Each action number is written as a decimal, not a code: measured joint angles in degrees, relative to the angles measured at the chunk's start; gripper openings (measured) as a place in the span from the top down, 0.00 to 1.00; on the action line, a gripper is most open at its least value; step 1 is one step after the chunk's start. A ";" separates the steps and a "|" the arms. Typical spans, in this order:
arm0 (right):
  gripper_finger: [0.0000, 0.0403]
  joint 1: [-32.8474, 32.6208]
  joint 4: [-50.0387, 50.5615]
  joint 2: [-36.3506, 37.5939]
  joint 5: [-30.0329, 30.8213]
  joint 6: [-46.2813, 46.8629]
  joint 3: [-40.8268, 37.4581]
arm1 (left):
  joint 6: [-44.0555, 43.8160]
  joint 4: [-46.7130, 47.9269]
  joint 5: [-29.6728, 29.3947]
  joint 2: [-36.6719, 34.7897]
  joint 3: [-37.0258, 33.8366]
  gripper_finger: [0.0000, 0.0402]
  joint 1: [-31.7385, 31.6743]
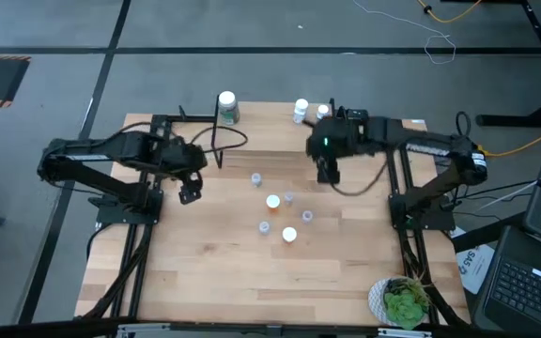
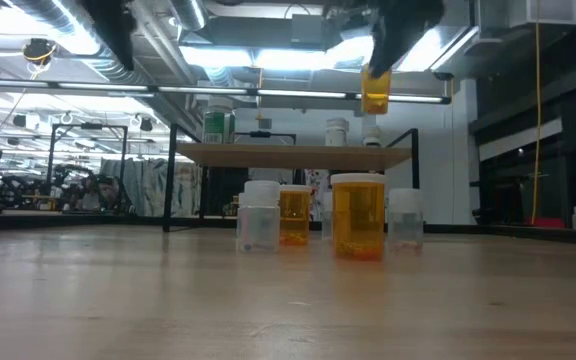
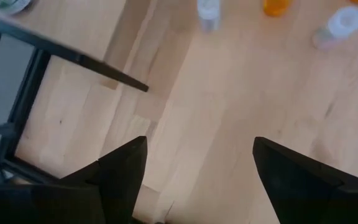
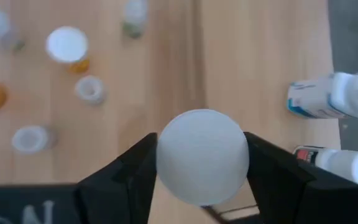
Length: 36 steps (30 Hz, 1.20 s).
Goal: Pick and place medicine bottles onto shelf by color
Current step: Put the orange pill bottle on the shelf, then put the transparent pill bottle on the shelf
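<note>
Pale wooden table (image 1: 205,272) under bright workshop lights, and the right end effector (image 4: 202,163) is up in the air, near the far right of the table, clamped on a small orange medicine bottle with a white cap (image 2: 375,88). From the right wrist view both dark fingers (image 4: 124,177) press the bottle's sides just under the cap, which fills the gap. Light plastic, I'd say, stiff-walled and smooth, so it could slip or twist if squeezed off-centre; the body below the cap looks the safest hold.

Off to the left, the left end effector (image 3: 194,168) hangs over bare wood with its fingers spread wide, holding nothing.

Loose bottles sit mid-table: an orange bottle with a white cap (image 1: 273,201), another white-capped one (image 1: 289,235), several tiny clear ones (image 1: 256,178). Beyond them stands the light wood shelf on thin black legs (image 2: 293,153), already carrying a green-labelled bottle (image 2: 214,126) and white bottles (image 2: 337,131).

Hard to judge: the held bottle's body is hidden beneath its cap from the wrist, the arm overhead is cut off in the low view, and labels are unreadable.
</note>
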<state>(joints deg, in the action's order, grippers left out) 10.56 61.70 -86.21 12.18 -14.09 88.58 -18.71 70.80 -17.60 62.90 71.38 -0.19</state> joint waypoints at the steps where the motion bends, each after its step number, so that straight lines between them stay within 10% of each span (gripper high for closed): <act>1: 0.48 2.22 -0.63 0.00 -2.36 -1.09 0.00 | -0.84 -2.30 -0.36 -1.97 -2.34 0.28 0.00; 8: 0.48 14.89 -2.93 0.00 -14.56 -2.77 -1.27 | -4.87 -21.40 -1.30 -14.88 -19.80 0.28 0.00; 17: 0.48 19.57 -4.34 -1.45 -15.17 -3.97 -1.88 | -3.85 -45.10 -1.24 -25.01 -35.81 0.28 0.00; 36: 0.31 21.31 -6.55 -5.20 -14.80 -4.23 -0.77 | -0.65 -51.77 -1.23 -26.94 -39.90 0.28 0.00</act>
<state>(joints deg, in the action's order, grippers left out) 31.88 55.15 -91.42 -2.62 -18.32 87.80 -19.36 19.03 -18.83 35.97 31.48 -0.19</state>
